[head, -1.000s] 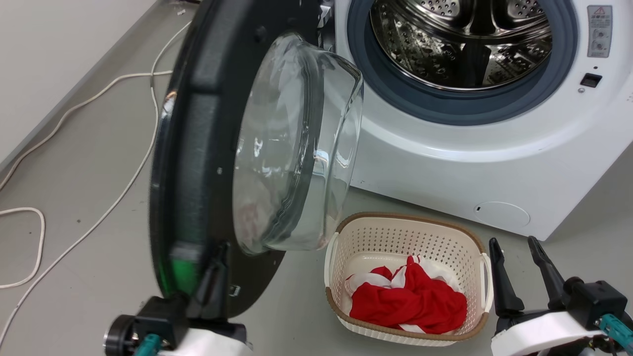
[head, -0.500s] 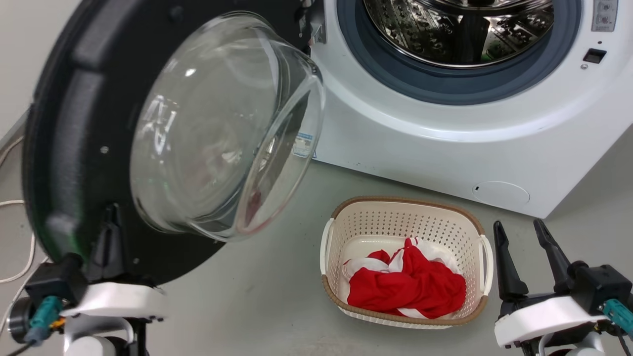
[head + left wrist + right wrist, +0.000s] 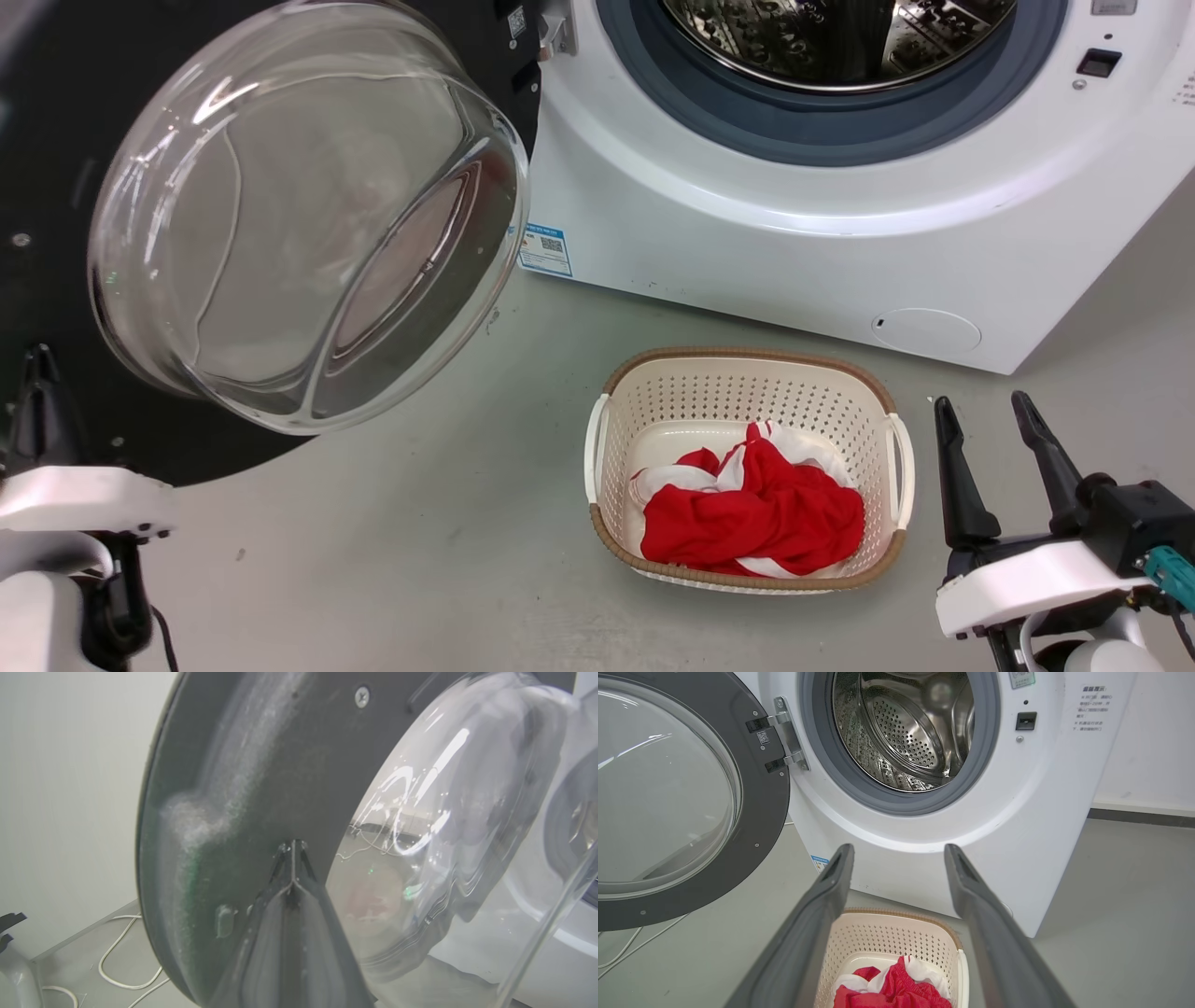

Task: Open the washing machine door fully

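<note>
Basket (image 3: 738, 357) of red-white cloth (image 3: 756, 527), left hand (image 3: 292, 848) closed by door (image 3: 261, 765), right hand (image 3: 980, 403) wide

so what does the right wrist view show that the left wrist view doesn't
Right wrist view, not left: the perforated steel drum, metal hinge, cream plastic basket of red and white cloth, and the open right end effector. Left wrist view, not right: the shut left end effector, tips at the round glossy black washing machine door. Both: that door and its clear glass bowl.
</note>
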